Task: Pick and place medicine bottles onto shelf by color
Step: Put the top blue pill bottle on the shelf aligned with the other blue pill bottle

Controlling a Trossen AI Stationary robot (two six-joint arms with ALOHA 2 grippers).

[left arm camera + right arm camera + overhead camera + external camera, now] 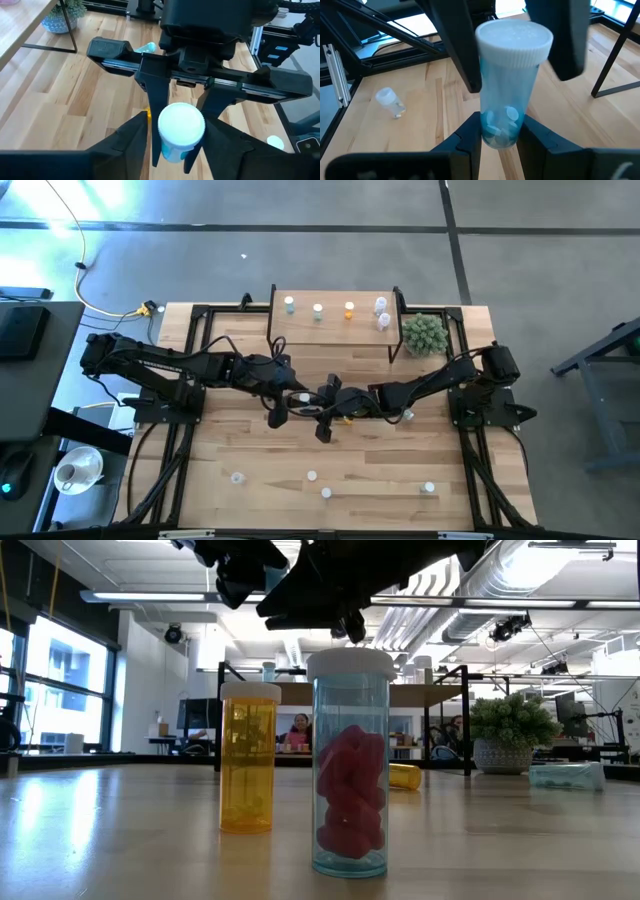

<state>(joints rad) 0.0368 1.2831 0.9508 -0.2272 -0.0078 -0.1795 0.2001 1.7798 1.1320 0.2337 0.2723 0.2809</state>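
Observation:
A light blue medicine bottle (507,85) with a white cap (181,125) hangs above the middle of the table, between my two grippers. My right gripper (500,127) (320,400) comes from the table's right and is shut on it. My left gripper (176,121) (298,396) faces it from the left, open, with one finger (457,45) on each side of the cap. The shelf (330,330) stands at the far edge. On it stand a light blue bottle (289,304), a pale green one (318,310), an orange one (349,309) and two clear ones (382,313). My right gripper pinches the bottle's lower body, just above its base (496,131), between its two fingers. The fingers come from the table's right, slanting down. The bottle is lifted clear of the table, cap end up. My left gripper: I cannot tell whether its fingers touch the cap.
A spiky green plant (425,333) stands by the shelf's right end. Several loose bottles lie or stand near the front edge, among them an orange one (248,755) and a light blue one with red pills (350,775). An orange bottle (405,776) and a light blue one (565,776) lie mid-table.

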